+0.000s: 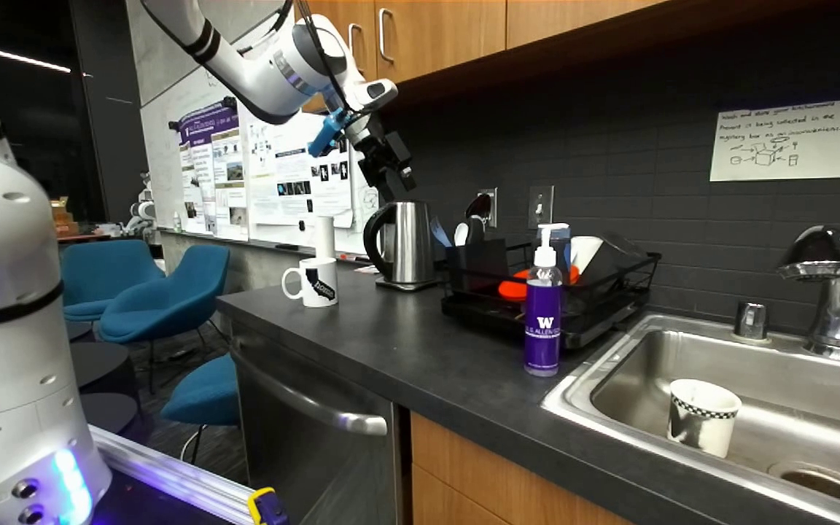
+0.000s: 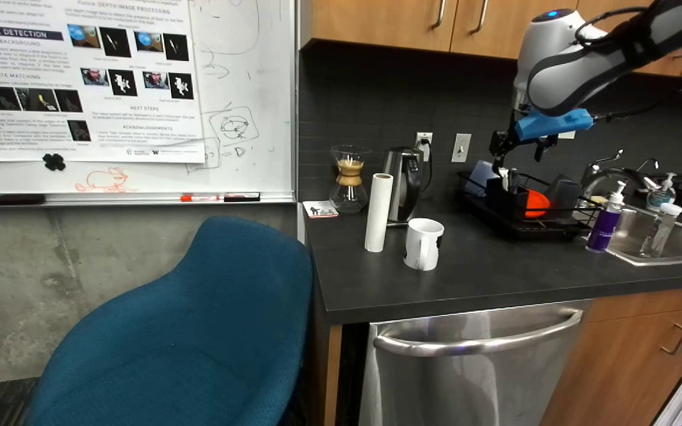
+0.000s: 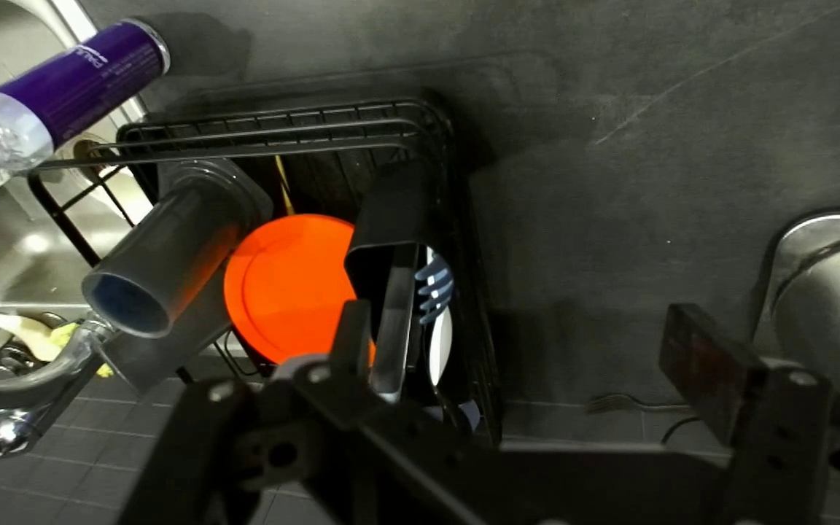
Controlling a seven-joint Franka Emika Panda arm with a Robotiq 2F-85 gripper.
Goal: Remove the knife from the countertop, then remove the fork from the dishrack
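Observation:
The dark countertop (image 1: 405,357) runs along the wall. The black wire dishrack (image 2: 524,231) stands on it beside the sink. In the wrist view, the rack's black cutlery holder (image 3: 398,204) holds a blue fork (image 3: 434,290), a white spoon (image 3: 440,346) and a flat dark-grey utensil (image 3: 395,313). A dull metal utensil that looks like a fork (image 3: 613,402) lies on the counter near the wall. I cannot make out a knife for certain. My gripper (image 3: 529,343) is open and empty above the rack's cutlery end, its fingers wide apart. It shows in both exterior views (image 1: 397,186) (image 2: 518,160).
A steel kettle (image 1: 411,244), a white mug (image 1: 318,282) and a white paper roll (image 2: 379,213) stand on the counter. A purple pump bottle (image 1: 542,313) stands before the rack. The rack holds an orange dish (image 3: 289,284) and a grey cup (image 3: 172,248). The sink (image 1: 653,328) adjoins.

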